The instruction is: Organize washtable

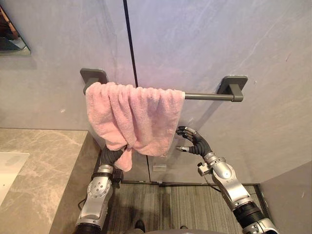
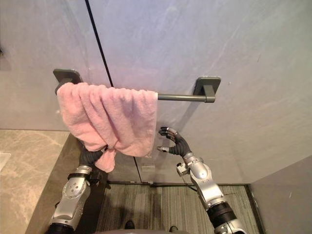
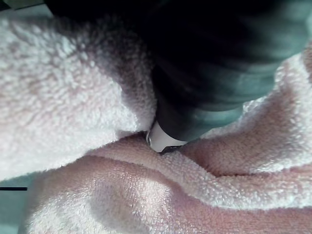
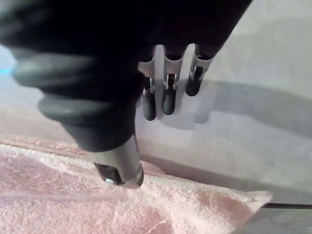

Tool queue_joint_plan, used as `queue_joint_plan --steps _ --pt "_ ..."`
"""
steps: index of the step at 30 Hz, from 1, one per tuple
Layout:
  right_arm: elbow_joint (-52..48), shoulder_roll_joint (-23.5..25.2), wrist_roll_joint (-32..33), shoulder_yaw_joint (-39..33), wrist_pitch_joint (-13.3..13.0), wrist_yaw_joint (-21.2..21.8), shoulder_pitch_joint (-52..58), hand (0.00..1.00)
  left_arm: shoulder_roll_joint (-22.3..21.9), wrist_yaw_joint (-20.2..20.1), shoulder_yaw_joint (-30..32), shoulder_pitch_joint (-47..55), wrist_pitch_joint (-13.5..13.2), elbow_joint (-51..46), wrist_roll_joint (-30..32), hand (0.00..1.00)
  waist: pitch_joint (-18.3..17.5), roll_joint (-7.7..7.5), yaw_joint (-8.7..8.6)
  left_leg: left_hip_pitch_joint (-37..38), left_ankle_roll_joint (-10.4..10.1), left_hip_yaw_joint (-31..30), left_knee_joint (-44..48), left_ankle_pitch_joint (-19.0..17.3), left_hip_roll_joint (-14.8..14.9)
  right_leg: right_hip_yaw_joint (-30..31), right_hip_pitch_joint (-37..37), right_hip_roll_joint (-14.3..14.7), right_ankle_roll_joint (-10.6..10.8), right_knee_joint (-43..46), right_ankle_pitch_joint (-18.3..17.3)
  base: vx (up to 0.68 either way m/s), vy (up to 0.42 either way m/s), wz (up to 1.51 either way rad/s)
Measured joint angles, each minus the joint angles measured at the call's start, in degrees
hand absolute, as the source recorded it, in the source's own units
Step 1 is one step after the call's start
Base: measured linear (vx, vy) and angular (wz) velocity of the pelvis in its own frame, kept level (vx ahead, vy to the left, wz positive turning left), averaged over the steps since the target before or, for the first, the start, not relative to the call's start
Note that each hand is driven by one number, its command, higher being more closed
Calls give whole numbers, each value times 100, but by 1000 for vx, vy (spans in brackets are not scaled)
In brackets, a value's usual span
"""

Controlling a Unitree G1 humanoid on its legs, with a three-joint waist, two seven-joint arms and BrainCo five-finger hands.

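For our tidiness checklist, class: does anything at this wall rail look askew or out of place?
The fluffy pink towel hangs bunched toward the left end of the dark grey metal rail, its lower corner gathered at the left hand, leaving the hem uneven.

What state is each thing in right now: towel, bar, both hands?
pink towel: draped over the bar, bunched toward its left end.
towel bar: wall-mounted, right part bare.
left hand: closed on the towel's lower folds.
right hand: open, beside the towel's right edge.
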Motion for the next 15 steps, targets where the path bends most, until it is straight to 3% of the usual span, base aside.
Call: queue_joint_plan --steps 12,13,15 --pt "-16 49 27 506 18 0 -606 0 -12 -1 -142 -2 0 0 -5 100 1 4 18 -26 1 -64 10 2 -8 -55 16 1 -3 -6 2 0 0 1" --pt "-11 57 30 553 19 0 -640 100 -12 0 -142 -2 0 0 -6 100 1 4 19 -38 1 -87 12 3 -10 -77 17 1 -3 -7 2 -3 -3 7" --pt "13 66 39 620 20 -1 -687 100 -11 0 -143 -3 0 0 -8 100 1 5 23 -53 0 -108 15 5 -11 -101 16 0 -3 -11 2 -12 -10 7"
